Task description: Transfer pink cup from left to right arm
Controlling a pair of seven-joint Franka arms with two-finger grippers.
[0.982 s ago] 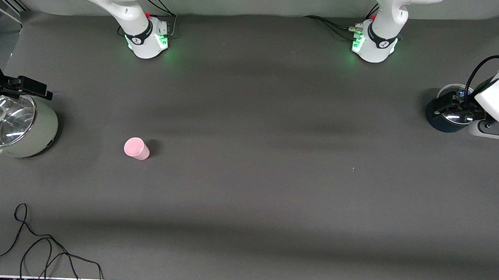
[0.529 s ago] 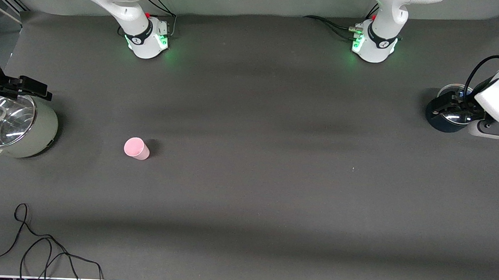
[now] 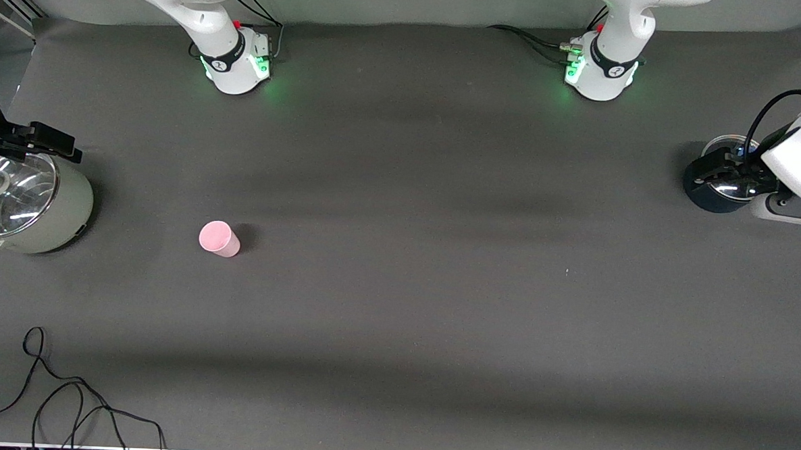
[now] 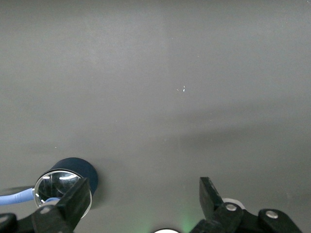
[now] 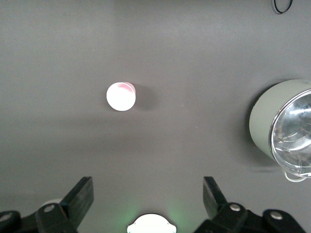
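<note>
Matte dark-grey table bears smooth tapered pink cup.

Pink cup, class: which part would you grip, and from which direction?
Grip the small pale-pink tapered cup across its side wall, coming from above. It stands alone on the dark table, so open jaws can straddle it.

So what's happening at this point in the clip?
Nothing is being handled. The pink cup stands alone on the table, toward the right arm's end. The right gripper hangs open above the pale green glass-lidded pot at that end; the left gripper hangs open over a dark glass-lidded pot at the left arm's end.
</note>
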